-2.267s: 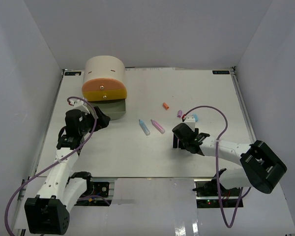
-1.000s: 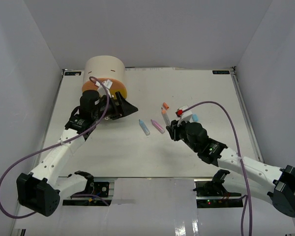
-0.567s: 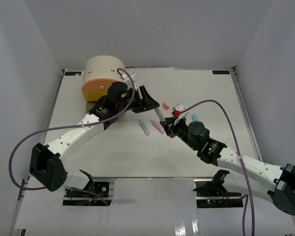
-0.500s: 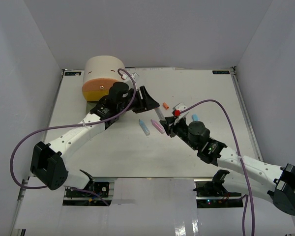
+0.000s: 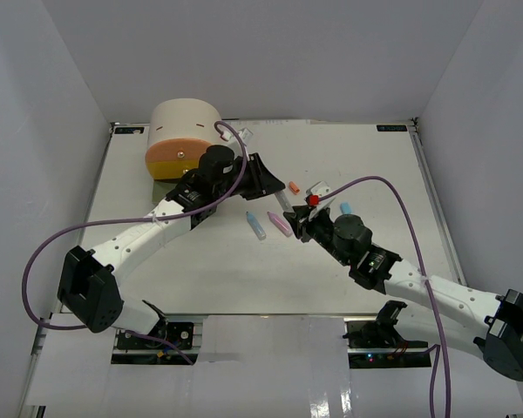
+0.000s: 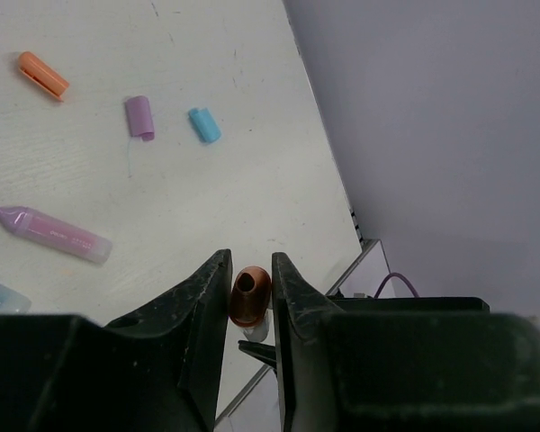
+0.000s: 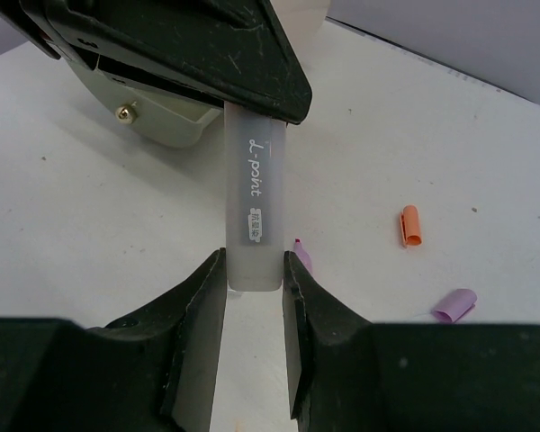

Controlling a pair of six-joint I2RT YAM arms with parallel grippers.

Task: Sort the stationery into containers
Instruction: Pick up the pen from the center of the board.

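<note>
One pale marker (image 7: 254, 198) with an orange end (image 6: 249, 295) hangs above the table between both grippers. My right gripper (image 7: 253, 270) is shut on the lower end of its barrel. My left gripper (image 6: 249, 288) is shut on the orange end, both fingers pressing its sides. In the top view the two grippers meet at mid-table, left gripper (image 5: 275, 190) above right gripper (image 5: 295, 222). A blue marker (image 5: 256, 225) and a purple marker (image 5: 279, 224) lie on the table just left of them. The beige cabinet (image 5: 185, 126) stands back left, with its orange drawer (image 5: 179, 157) showing.
An orange cap (image 5: 294, 186) and a blue cap (image 5: 345, 208) lie loose behind the grippers; a purple cap (image 6: 140, 117) lies beside the blue one. The grey-green drawer (image 7: 162, 121) stands pulled out under my left arm. White walls close in the table.
My left arm swung right from the cabinet to the marker held up by my right gripper. Its jaws closed on the orange end. The right gripper kept its hold.
</note>
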